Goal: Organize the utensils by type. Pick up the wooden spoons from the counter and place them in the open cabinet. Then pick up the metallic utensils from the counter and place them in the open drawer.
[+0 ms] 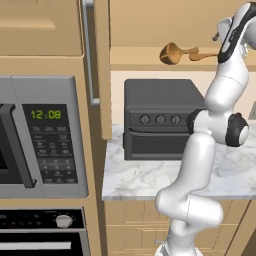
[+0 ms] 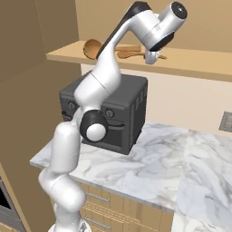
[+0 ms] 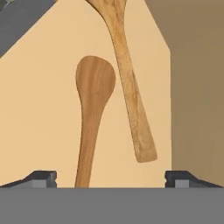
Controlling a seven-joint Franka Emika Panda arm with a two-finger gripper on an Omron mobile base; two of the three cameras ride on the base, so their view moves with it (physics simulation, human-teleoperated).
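Cabinet shelf [image 2: 190, 68] holds two wooden spoons [image 3: 92, 113] — hand view separates them, claw [image 3: 111, 177] spread.

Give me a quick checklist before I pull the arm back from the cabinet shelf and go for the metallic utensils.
1. End effector open: ok, fingertips stand wide apart in the hand view.
2. Nothing held: ok, darker wooden spoon lies flat between the fingers, not pinched.
3. Second, lighter wooden spoon on the shelf: ok, beside the first, their handles apart.
4. Spoons resting on the cabinet shelf: ok, both lie above the toaster oven.
5. Retreat path: cannot tell, clearance over the spoons as the arm withdraws is hard to judge.
6. Metallic utensils and drawer located: cannot tell from these views.
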